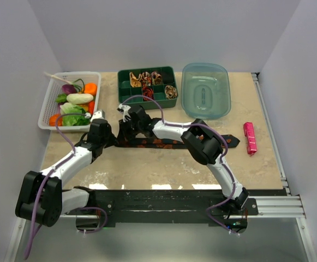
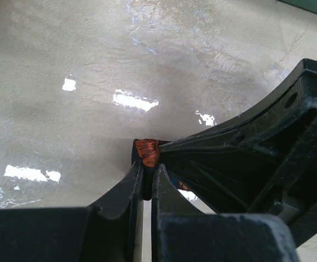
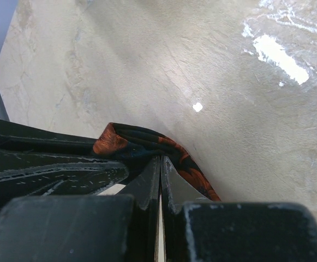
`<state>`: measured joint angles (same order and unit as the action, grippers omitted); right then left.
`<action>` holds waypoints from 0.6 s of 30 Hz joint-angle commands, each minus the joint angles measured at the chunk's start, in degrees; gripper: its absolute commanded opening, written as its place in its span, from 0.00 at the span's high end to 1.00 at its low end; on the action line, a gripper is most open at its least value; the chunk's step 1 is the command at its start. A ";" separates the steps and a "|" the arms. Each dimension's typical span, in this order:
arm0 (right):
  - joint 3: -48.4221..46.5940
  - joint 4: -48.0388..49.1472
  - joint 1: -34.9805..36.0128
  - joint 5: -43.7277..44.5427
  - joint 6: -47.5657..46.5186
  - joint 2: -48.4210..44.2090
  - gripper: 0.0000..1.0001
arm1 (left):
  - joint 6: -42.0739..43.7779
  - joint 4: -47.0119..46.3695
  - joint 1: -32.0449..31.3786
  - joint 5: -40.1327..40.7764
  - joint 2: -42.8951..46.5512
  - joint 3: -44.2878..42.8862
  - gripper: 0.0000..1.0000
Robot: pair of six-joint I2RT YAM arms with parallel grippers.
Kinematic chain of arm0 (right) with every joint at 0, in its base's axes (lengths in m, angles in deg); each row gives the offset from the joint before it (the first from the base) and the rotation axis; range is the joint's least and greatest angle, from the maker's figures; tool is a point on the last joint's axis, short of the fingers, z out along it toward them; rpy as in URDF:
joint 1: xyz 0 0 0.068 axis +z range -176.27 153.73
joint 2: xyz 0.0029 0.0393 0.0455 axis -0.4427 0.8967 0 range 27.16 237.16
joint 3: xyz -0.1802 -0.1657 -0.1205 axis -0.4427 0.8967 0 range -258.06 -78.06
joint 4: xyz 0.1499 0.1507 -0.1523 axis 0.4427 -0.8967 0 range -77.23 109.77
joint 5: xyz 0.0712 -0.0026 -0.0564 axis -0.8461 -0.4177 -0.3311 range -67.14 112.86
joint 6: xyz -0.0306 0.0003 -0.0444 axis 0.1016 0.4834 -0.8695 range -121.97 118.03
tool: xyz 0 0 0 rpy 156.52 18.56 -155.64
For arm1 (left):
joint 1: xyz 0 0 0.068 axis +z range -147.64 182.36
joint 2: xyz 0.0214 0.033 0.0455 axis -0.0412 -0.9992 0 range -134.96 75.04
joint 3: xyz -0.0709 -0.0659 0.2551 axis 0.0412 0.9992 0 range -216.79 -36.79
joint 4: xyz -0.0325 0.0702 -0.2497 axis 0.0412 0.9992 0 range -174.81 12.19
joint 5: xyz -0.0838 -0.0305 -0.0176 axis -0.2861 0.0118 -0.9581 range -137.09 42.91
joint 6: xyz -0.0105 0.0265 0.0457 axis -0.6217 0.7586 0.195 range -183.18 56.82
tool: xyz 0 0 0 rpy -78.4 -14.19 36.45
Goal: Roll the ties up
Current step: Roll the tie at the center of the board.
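Observation:
A long narrow black tie with orange-red spots [image 1: 172,143] lies flat across the middle of the table, its wide end to the right. My left gripper [image 1: 114,140] and right gripper [image 1: 124,131] meet at its left end. In the left wrist view the left gripper [image 2: 148,164] is shut on the tie's folded tip [image 2: 147,151]. In the right wrist view the right gripper [image 3: 161,159] is shut on a bunched fold of the tie [image 3: 130,143]. Small coiled ties in tan [image 1: 136,78], red [image 1: 147,90] and dark [image 1: 171,90] sit in a green tray [image 1: 126,75].
A clear blue tub [image 1: 205,90] stands right of the tray. A white basket [image 1: 48,103] of toy vegetables is at the back left. A small pink bar [image 1: 249,137] lies at the right, past the tie's wide end. Purple cables run along both arms.

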<state>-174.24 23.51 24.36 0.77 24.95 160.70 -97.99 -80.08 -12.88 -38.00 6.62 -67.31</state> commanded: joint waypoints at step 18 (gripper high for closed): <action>1.79 4.33 0.34 -3.49 2.70 -2.23 1.00 | 0.88 -3.15 -5.41 3.05 -1.36 -3.84 1.00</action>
<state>-171.36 25.22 24.34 -0.23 26.22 160.63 -97.77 -80.03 -16.62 -36.43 5.48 -68.63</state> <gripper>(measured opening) 0.007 0.084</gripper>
